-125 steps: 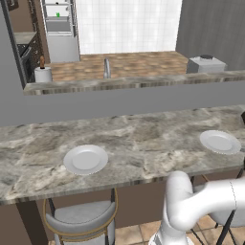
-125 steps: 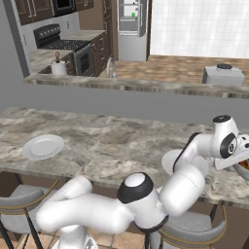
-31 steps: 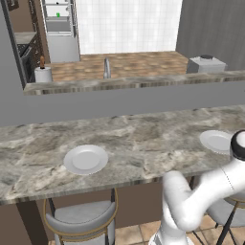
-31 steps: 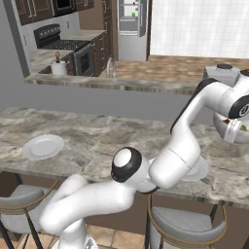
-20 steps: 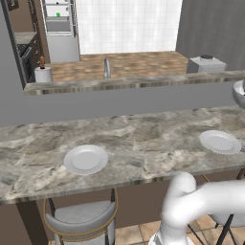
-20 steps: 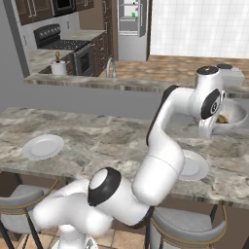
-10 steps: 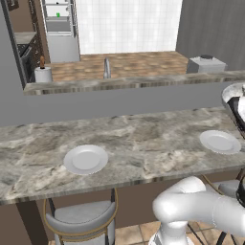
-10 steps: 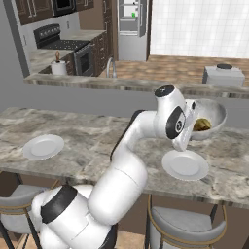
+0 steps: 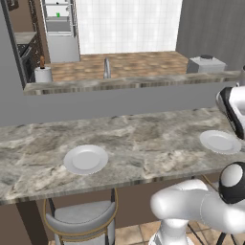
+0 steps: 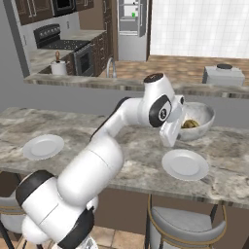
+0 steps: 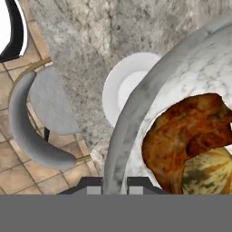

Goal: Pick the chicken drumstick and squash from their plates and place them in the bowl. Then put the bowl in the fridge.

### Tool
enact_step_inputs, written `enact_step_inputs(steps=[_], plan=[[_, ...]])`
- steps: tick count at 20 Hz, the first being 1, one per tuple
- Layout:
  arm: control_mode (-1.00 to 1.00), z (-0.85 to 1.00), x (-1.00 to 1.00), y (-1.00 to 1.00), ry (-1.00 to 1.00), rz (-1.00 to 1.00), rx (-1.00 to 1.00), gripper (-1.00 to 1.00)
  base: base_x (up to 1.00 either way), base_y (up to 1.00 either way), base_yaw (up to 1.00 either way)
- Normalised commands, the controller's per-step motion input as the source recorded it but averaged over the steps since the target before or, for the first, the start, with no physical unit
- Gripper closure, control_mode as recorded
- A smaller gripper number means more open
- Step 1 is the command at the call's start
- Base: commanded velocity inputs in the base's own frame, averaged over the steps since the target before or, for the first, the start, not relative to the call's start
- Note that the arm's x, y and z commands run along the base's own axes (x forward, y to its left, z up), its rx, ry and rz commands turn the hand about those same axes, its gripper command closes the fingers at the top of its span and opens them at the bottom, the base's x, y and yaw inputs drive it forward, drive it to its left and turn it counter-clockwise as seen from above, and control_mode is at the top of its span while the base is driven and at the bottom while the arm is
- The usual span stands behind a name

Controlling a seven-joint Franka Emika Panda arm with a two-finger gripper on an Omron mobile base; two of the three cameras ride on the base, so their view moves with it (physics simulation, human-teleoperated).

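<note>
Nearest the base, two grey-cushioned stools (image 10: 185,227) stand tucked under the marble bench (image 10: 121,146), one of them also seen from above in the hand view (image 11: 43,118) over the tiled floor. On the bench lie the two plates, both bare: one toward the left (image 10: 44,146), which the left base view shows near the front edge (image 9: 86,159), and one toward the right (image 10: 185,164), seen again at the right of the left base view (image 9: 220,141) and as a white disc below the bowl's rim in the hand view (image 11: 124,86). The white arm reaches up and across from the base, and its jaws (image 10: 176,127) are closed tight on the near rim of the bowl (image 10: 200,116), holding it in the air above the bench, just beyond and above the right plate. In the hand view the bowl's rim (image 11: 136,113) runs up from between the two dark tips, and inside it rest the chicken drumstick (image 11: 181,131), reddish brown, and against it the squash (image 11: 210,174), pale yellow with green mottling. Beyond the bench runs a raised ledge, with a tap (image 9: 107,68) and a grey box-shaped appliance showing above it, then the brown tiled floor. Farthest back, the fridge (image 10: 133,24) stands with its door open, pale shelves showing, well apart from the bowl, with a dark stove (image 10: 65,48) at the left.
</note>
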Motion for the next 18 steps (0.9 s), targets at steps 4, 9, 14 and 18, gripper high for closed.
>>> enact_step_inputs(steps=[4,9,14,18], plan=[[-1.00,0.07,-0.18,0.45,0.01,0.02,0.07,1.00,0.00,0.00,0.00],[-1.00,0.00,-0.20,0.51,-0.05,0.01,0.05,1.00,0.00,0.00,0.00],[-1.00,0.04,-0.26,0.45,0.00,0.00,0.03,1.00,0.00,0.00,0.00],[-1.00,0.04,-0.32,0.45,0.00,0.00,0.03,1.00,0.00,0.00,0.00]])
